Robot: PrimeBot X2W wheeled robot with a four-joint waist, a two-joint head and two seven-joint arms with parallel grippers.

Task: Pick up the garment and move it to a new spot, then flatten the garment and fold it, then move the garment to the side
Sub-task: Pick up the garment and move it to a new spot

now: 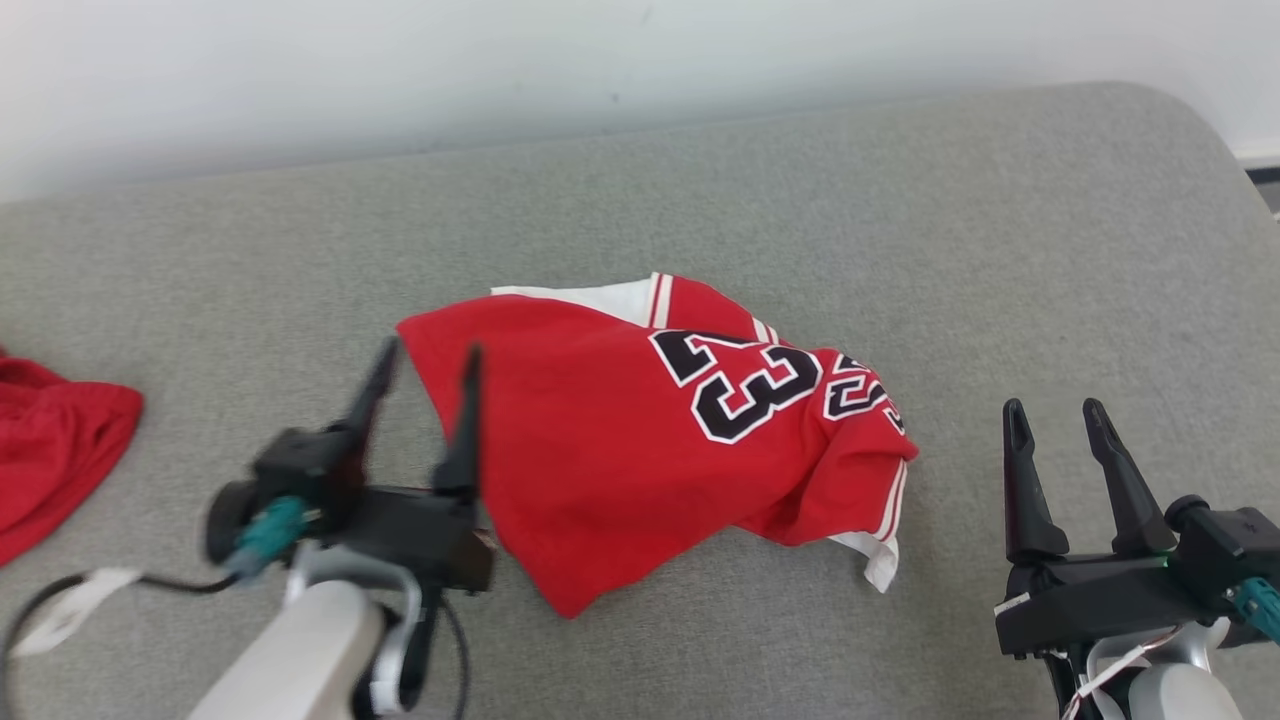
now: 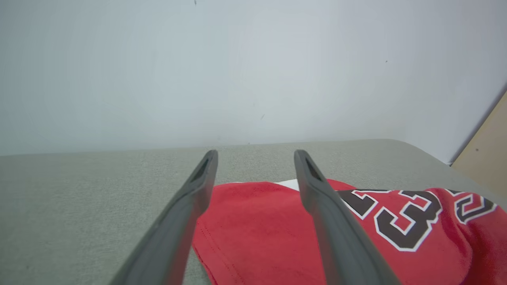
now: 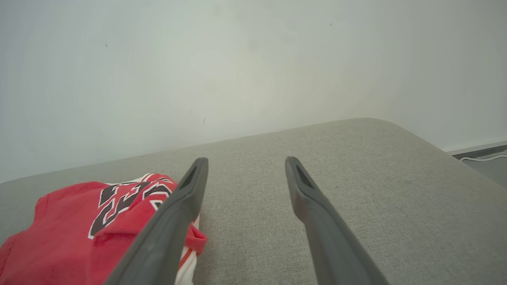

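Head view puts our left gripper closest to the shirt, fingers wide apart and empty, right at the shirt's left edge. Our right gripper is wide apart and empty too, with the shirt off to its left. The shirt lies bunched up on the cushion between our grippers. We think flattening, folding and moving it aside are all left to do. Ahead of our right gripper the cushion is bare, so we have room. A red cloth sits left of our left gripper. Farthest off, the cushion ends at the wall.
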